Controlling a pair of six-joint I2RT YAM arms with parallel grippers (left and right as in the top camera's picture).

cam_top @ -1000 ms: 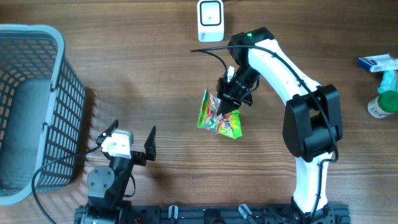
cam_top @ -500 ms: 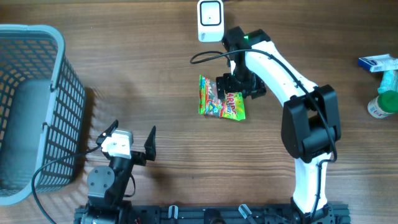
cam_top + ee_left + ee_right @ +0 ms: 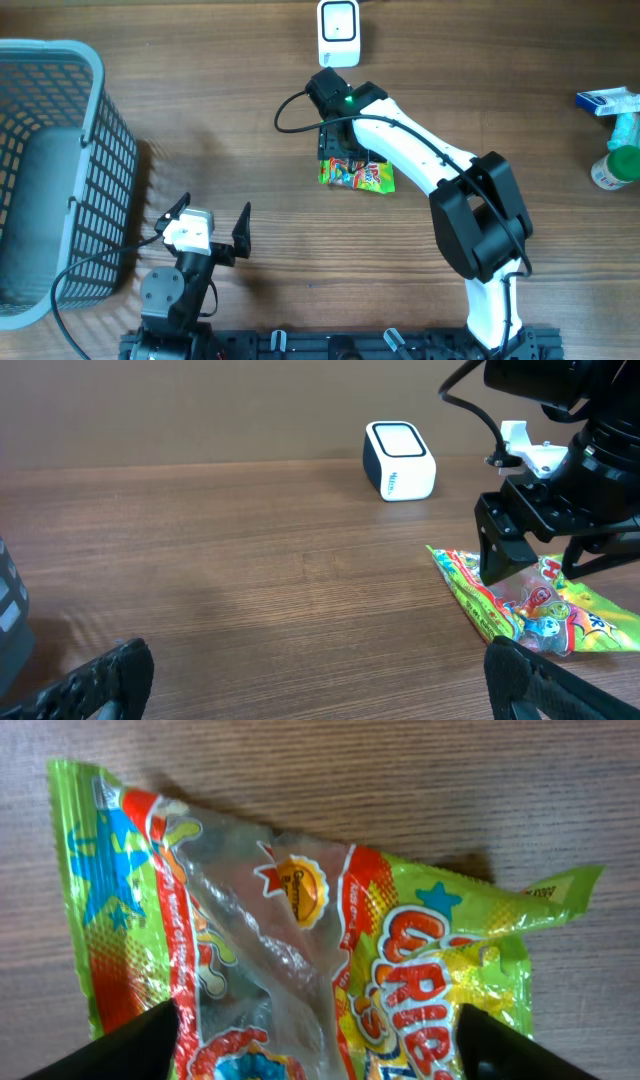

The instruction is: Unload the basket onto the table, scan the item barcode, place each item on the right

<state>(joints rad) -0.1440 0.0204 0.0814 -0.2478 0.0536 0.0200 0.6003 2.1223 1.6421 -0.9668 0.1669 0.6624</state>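
Overhead: right hand (image 3: 340, 152) spread over candy bag (image 3: 360, 178) flat on table (image 3: 250, 120); left hand (image 3: 208, 222) spread near basket (image 3: 100, 160).

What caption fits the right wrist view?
Green candy bag flat on the wooden table, under the open right end effector.

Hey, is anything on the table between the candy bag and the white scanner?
Nothing visible: in the left wrist view no object lies between the candy bag and the scanner. Only the right arm hangs above.
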